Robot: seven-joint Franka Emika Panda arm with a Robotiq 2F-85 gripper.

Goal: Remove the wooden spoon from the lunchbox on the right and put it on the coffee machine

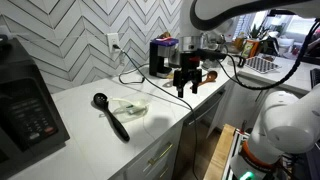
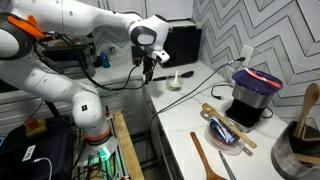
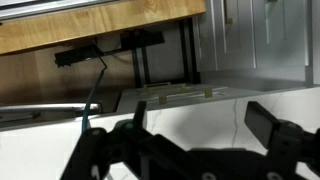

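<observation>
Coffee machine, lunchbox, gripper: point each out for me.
coffee machine (image 2: pixel 246 104), in an exterior view, on its black front body.
lunchbox (image 2: pixel 213 138), in an exterior view, on its pale left rim.
gripper (image 2: pixel 148 80), in an exterior view, midway between its fingertips.

In both exterior views the wall (image 1: pixel 70 30) carries a herringbone pattern of white tiles with dark grey joints, and the countertop (image 1: pixel 85 130) is plain white. The keypad appliance (image 1: pixel 25 105) at nine o'clock is black. The ladle (image 1: pixel 110 115) is black too; the clear container (image 1: pixel 130 107) at three o'clock of it holds something pale greenish-white. The coffee machine (image 2: pixel 252 100) is black with a purplish top and a black cord (image 1: pixel 135 68). The lunchbox (image 2: pixel 225 136) at seven o'clock of it seems pale bluish-grey, though it is small there. The wooden spoon (image 2: pixel 212 111) is light brown. The arm (image 2: pixel 70 30) is white, the gripper (image 1: pixel 186 88) black. In the wrist view a board (image 3: pixel 100 25) at twelve o'clock is warm brown.
</observation>
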